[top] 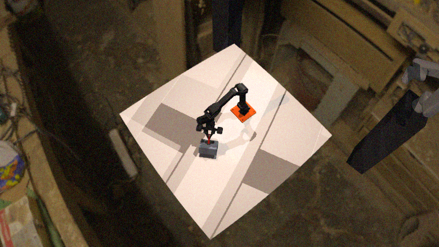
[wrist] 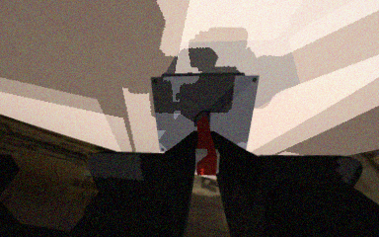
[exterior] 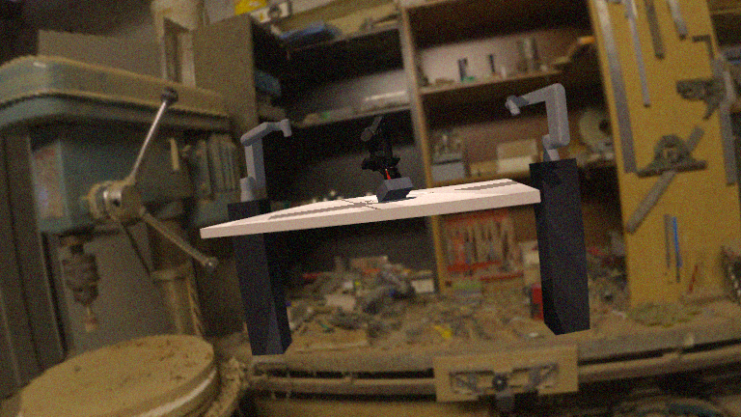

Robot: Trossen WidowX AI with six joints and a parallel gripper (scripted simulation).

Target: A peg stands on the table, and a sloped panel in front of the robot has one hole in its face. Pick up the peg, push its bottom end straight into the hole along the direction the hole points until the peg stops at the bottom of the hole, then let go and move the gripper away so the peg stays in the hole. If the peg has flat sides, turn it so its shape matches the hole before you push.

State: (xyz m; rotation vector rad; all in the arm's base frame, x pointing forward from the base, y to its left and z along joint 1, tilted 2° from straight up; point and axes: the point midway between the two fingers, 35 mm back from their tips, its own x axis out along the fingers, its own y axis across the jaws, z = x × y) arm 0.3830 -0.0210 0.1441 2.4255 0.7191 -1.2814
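Observation:
A red peg (top: pixel 208 139) (exterior: pixel 388 174) (wrist: pixel 206 143) is held between the fingers of my gripper (top: pixel 209 135) (exterior: pixel 387 169) (wrist: pixel 203 135), which is shut on it. The peg points down at the grey sloped panel (top: pixel 208 151) (exterior: pixel 393 189) (wrist: pixel 242 128). In the wrist view the peg's far end meets a dark spot on the panel's face, where the hole seems to be. The hole's outline is lost in the arm's shadow, and I cannot tell how deep the peg's end sits. The peg leans a little in the wrist view.
The panel stands on the pale table (top: pixel 194 179) (exterior: pixel 327 219). The arm's orange base plate (top: pixel 247 116) lies behind the gripper. Dark posts bearing grey arms (exterior: pixel 557 248) (exterior: pixel 261 281) stand beyond the table's edges. Shadows cross the table top.

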